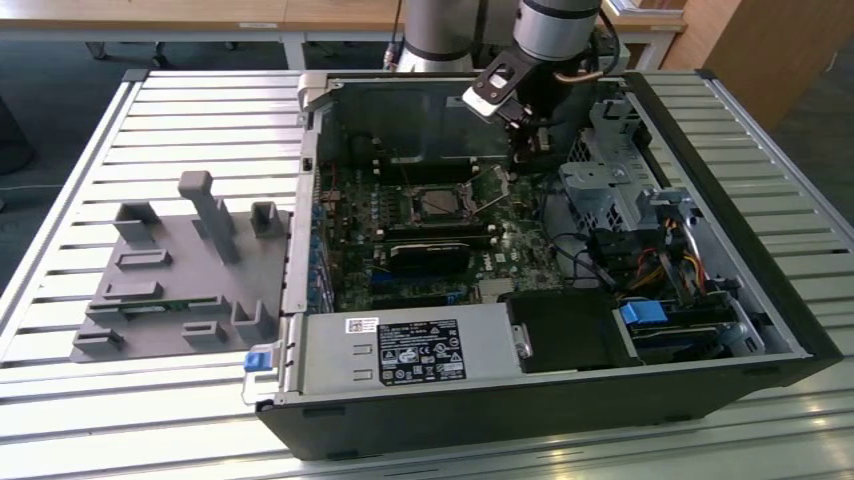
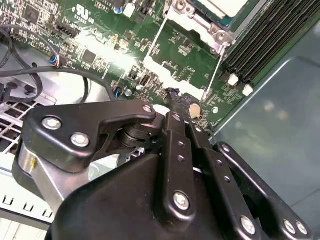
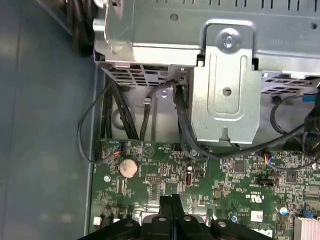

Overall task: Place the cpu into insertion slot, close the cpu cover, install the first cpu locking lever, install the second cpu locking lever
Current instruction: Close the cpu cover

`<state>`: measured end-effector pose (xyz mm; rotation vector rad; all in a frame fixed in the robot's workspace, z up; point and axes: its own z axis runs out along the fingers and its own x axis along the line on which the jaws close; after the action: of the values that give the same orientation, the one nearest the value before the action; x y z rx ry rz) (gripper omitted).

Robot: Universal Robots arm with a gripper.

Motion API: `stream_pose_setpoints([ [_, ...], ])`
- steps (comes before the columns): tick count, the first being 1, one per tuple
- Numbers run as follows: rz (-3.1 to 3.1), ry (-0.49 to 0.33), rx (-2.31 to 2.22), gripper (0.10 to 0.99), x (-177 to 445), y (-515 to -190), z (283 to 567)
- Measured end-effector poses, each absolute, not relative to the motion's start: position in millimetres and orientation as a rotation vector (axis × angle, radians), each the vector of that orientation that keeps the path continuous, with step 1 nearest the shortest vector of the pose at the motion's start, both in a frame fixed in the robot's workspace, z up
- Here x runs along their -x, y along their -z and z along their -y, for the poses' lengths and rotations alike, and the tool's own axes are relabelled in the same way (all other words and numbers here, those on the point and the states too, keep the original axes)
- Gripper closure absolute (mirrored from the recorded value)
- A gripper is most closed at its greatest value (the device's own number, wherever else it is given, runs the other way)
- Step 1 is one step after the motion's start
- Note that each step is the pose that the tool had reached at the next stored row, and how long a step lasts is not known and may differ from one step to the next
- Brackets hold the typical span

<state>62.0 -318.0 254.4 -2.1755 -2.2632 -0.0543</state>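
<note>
Cpu [image 1: 438,203] sits in the insertion slot [image 1: 411,205] on the green board [image 3: 150,185]. Cpu cover [image 2: 170,75] stands open, tipped away from the slot. My hand [image 2: 174,95] is closed, fingers [image 3: 166,207] pressed together with nothing visible between them, tip just beside the cover's free edge.

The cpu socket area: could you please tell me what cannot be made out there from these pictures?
1. The cpu: cut off by the picture edge in the second wrist view, so its seating is unclear.
2. The insertion slot: too small in the exterior view to show its fine detail.
3. The cpu cover: one edge hidden behind the shut gripper in the second wrist view; contact cannot be told.
</note>
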Motion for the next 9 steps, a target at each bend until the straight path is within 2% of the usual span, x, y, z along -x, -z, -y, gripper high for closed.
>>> stream_pose_setpoints([
  [9, 2.263, 0.054, 2.175, 0.98, -59.7, -253.9, 317.9],
])
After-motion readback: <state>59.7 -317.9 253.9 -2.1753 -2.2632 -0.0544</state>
